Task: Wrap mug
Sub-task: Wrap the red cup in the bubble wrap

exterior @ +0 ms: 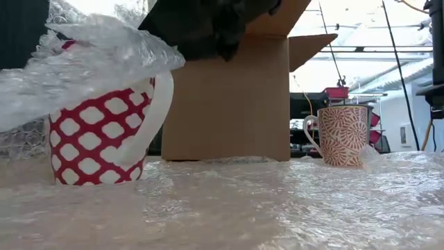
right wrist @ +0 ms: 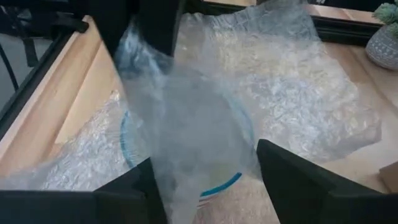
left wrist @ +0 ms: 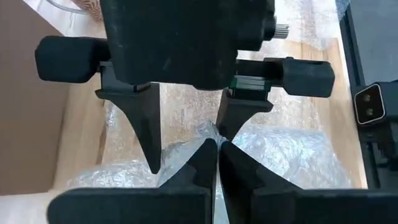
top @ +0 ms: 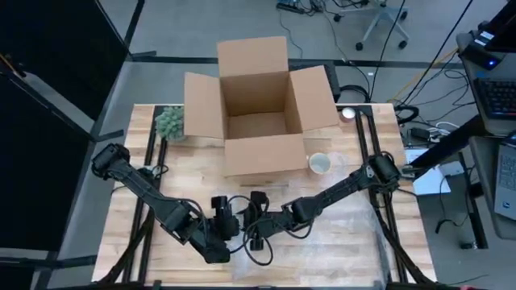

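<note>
1. Left gripper [left wrist: 216, 163]: fingers pressed together, pinching the clear bubble wrap sheet [right wrist: 292, 93] near the table's front centre.
2. Right gripper [right wrist: 205, 180]: fingers spread, facing the left gripper, with the wrap draped between its fingers.
3. Red mug with white lattice pattern [exterior: 104, 135]: upright, long axis vertical, white handle toward the open brown cardboard box [top: 260, 109], wrap over its rim.
4. Second mug, leaf-patterned [exterior: 345, 135], stands beside the box on the light wooden table [top: 419, 234].

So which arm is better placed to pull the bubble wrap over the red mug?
Likely the left: the left fingers are shut on the bubble wrap draped over the mug, while the right fingers stand open, gripping nothing.
</note>
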Controlling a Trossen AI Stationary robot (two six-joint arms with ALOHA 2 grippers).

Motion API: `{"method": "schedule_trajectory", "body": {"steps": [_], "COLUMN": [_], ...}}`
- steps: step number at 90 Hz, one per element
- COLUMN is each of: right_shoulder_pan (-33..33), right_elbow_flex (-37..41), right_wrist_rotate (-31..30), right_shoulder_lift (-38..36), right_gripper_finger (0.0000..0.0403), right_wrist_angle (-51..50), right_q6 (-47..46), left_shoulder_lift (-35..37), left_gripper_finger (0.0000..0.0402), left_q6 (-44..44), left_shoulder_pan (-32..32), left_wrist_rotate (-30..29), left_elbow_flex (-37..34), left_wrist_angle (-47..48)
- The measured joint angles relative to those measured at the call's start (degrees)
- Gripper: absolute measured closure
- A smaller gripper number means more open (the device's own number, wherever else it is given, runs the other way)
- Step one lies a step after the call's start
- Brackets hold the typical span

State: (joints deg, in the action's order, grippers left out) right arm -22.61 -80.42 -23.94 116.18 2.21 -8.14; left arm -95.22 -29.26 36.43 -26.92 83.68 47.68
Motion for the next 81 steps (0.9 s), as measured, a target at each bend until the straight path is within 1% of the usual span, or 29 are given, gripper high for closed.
{"method": "schedule_trajectory", "body": {"steps": [6,12,20,29,40,50,57,73,81], "right_shoulder_pan": [0.00,0.00,0.04,0.04,0.04,0.04,0.04,0.04,0.00], "right_elbow_flex": [0.00,0.04,0.09,0.09,0.09,0.09,0.09,0.09,0.09], "right_wrist_rotate": [-0.01,-0.03,-0.03,-0.07,-0.07,-0.05,-0.05,-0.03,-0.04], "right_shoulder_lift": [0.02,0.09,0.20,0.20,0.20,0.20,0.20,0.20,0.20], "right_gripper_finger": [0.0204,0.0204,0.0204,0.0204,0.0204,0.0204,0.0204,0.0204,0.0204], "right_wrist_angle": [-0.04,-0.34,-0.64,-0.62,-0.76,-0.80,-0.81,-0.77,-0.77], "right_q6": [0.00,0.03,0.04,0.00,-0.03,-0.06,-0.02,0.00,0.00], "left_shoulder_lift": [0.07,0.09,0.17,0.73,1.32,1.72,1.80,0.80,0.77], "left_gripper_finger": [0.0398,0.0385,0.0355,0.0316,0.0285,0.0280,0.0279,0.0279,0.0279], "left_q6": [-0.33,-0.33,-0.01,1.36,0.82,-1.71,-1.85,-2.42,-1.83], "left_shoulder_pan": [-0.70,-1.29,-1.98,-2.35,-2.57,-1.24,0.25,2.47,2.61], "left_wrist_rotate": [1.42,2.70,3.07,5.58,6.03,3.81,4.48,7.03,7.19], "left_elbow_flex": [0.02,0.03,0.15,0.19,3.13,5.49,5.32,1.21,-2.77], "left_wrist_angle": [-0.03,-0.27,-0.37,-0.12,6.50,10.82,11.32,10.68,6.34]}}
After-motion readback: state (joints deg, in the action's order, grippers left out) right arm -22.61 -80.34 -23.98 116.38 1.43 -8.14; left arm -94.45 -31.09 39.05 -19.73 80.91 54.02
